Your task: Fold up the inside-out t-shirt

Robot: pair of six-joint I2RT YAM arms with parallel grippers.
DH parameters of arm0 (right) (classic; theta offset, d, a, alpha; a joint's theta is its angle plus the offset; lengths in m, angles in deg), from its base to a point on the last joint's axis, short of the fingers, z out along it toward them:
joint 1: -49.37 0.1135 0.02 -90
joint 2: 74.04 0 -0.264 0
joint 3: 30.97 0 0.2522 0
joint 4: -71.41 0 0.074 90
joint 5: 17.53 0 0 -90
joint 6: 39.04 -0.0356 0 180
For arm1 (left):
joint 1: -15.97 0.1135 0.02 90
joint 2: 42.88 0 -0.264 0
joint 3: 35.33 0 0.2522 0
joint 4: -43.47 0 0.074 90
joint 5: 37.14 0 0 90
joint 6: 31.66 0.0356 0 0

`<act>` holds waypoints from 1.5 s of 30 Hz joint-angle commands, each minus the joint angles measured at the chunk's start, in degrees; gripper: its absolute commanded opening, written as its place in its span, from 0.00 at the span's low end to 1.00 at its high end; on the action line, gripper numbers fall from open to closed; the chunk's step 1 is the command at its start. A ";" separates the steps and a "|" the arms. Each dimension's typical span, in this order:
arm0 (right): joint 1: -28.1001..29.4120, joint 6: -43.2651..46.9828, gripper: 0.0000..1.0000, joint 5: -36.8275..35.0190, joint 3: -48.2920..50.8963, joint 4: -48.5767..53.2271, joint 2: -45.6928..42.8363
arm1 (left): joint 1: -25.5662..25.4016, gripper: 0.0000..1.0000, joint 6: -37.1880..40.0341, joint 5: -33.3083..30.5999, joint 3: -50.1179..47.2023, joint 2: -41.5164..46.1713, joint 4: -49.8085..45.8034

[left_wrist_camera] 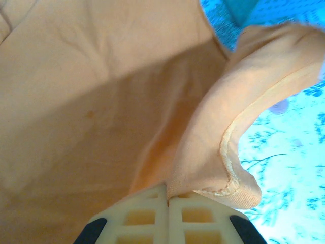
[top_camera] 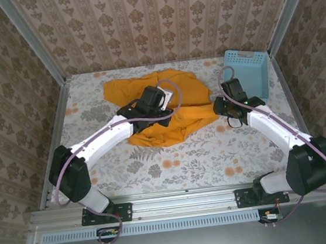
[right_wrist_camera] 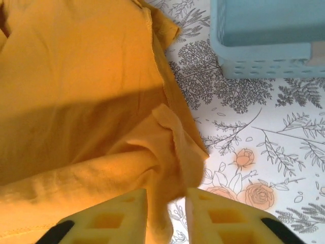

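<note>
The inside-out t-shirt [top_camera: 151, 120] lies crumpled and orange-yellow at the middle of the floral table. My left gripper [top_camera: 171, 96] sits over its centre. In the left wrist view it [left_wrist_camera: 168, 201] is shut on a fold of the t-shirt [left_wrist_camera: 76, 101] beside a stitched hem, and the cloth rises from the closed jaws. My right gripper [top_camera: 217, 107] is at the shirt's right edge. In the right wrist view it [right_wrist_camera: 166, 213] stands open, and a blurred flap of the t-shirt [right_wrist_camera: 76, 76] hangs loosely between its fingers, with a gap on the right side.
A light blue lattice basket [top_camera: 248, 71] stands at the back right, close behind the right gripper; its wall [right_wrist_camera: 264, 46] is at the top of the right wrist view. Bare floral table [top_camera: 213, 151] lies in front of the shirt. Papered walls close in the table.
</note>
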 commanded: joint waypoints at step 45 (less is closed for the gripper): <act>30.64 3.61 0.56 -12.44 3.18 -53.42 28.15 | -1.41 0.00 -6.52 10.10 8.24 15.73 2.69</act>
